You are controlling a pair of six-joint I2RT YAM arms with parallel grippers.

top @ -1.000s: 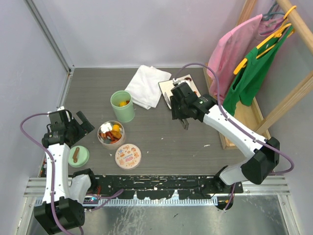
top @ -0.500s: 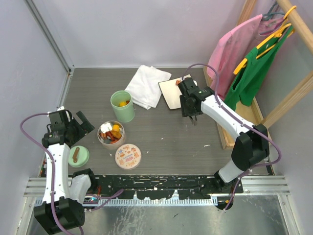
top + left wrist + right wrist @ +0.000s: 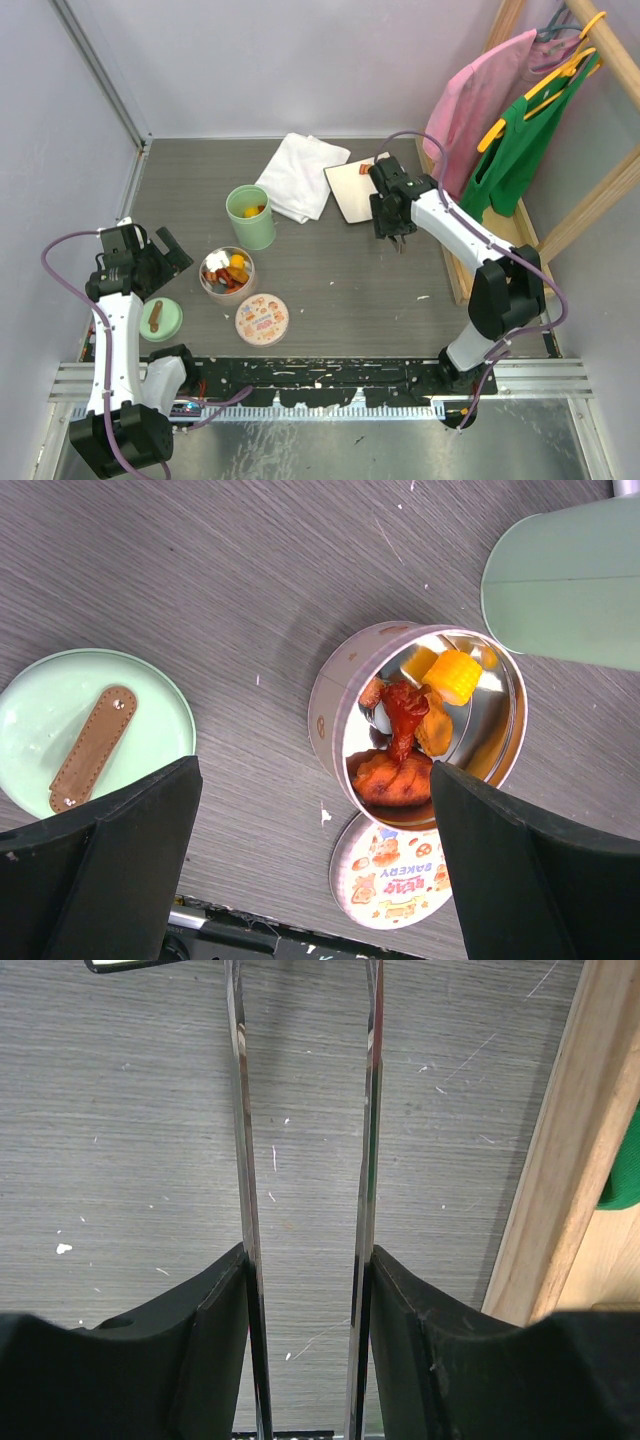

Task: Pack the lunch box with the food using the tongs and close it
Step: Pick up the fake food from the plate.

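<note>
Right gripper [image 3: 305, 1295] grasps tongs [image 3: 240, 1140], arms parted. Left gripper [image 3: 163, 252] fully released, idle near lunch box [image 3: 325, 695]. Keep tongs square in grip; lower tips level over tray [image 3: 352, 192]; squeeze gently.

My overhead view takes in the whole tabletop [image 3: 330, 290]; both wrist views look down close, the left sharing the food [image 3: 405, 730].

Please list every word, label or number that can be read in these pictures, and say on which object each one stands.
"BAKERY": on the round printed lid, beside the cartoon drawings, in the left wrist view.
Coloured word next to it on that lid: too blurred to read.
Marks on the side of the round tin: too faint to read.
</note>
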